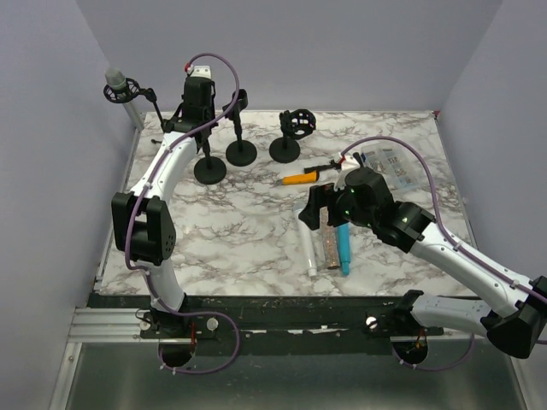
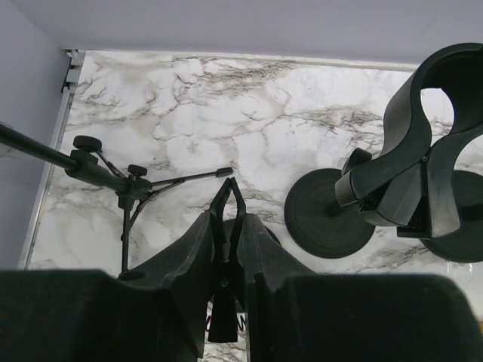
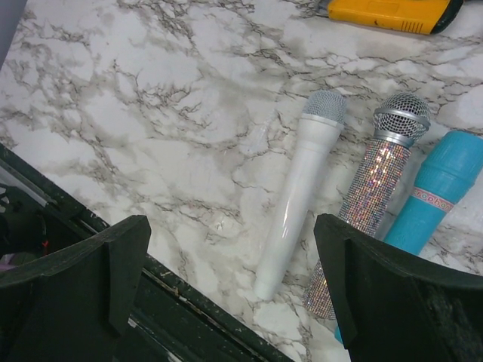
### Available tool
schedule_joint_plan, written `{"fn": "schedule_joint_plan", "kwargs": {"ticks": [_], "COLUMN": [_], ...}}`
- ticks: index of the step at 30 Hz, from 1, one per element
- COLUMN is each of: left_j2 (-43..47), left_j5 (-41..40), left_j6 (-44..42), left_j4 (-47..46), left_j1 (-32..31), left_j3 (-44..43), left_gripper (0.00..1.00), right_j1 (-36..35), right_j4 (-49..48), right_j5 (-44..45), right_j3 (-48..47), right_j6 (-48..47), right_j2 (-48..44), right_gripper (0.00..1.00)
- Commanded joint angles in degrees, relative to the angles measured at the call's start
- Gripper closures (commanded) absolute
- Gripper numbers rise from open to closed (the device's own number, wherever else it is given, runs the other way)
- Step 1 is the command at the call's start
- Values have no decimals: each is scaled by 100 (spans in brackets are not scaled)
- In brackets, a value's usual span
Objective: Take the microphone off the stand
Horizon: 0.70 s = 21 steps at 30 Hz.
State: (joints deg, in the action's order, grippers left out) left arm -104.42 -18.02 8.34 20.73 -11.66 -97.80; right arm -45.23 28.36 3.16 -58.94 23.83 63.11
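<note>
My left gripper point(image 2: 228, 200) is pinching narrowly on a thin black clip point(image 2: 223, 317). The microphone point(image 1: 115, 79) is sitting upright in its boom stand point(image 2: 98, 172), off to this gripper's left, in the far corner. My right gripper point(image 3: 230, 241), spread wide, is hovering farther off.

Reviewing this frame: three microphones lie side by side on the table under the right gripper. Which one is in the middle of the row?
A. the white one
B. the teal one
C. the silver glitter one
C: in the right wrist view the silver glitter microphone lies between the white microphone on its left and the teal microphone on its right.
</note>
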Motion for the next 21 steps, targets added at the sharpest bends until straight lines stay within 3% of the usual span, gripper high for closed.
{"fn": "schedule_joint_plan", "kwargs": {"ticks": [1,4,9,12,14,17,21], "left_j2": [27,118,299,522,686,981,1376], "left_j5": [18,266,436,515,524,642,860], "left_j6": [130,268,446,490,502,539,671], "left_j4": [-665,-715,-454,-332,-221,-13,389], "left_j1": [37,48,45,52,49,72,137], "left_j3": [-215,-85,12,74,77,57,-23], "left_gripper": [100,98,53,34,27,2,1], "right_j1": [32,38,36,38,35,35,39], "right_j4": [189,125,96,-4,-85,-201,-349], "right_j5": [99,25,-81,-160,-230,-281,-468], "right_j3": [35,84,66,125,171,222,275], "right_j6": [195,244,275,302,316,311,267], "right_j2": [1,-58,-14,-28,-35,-10,-31], "right_gripper": [0,0,0,0,0,0,0]}}
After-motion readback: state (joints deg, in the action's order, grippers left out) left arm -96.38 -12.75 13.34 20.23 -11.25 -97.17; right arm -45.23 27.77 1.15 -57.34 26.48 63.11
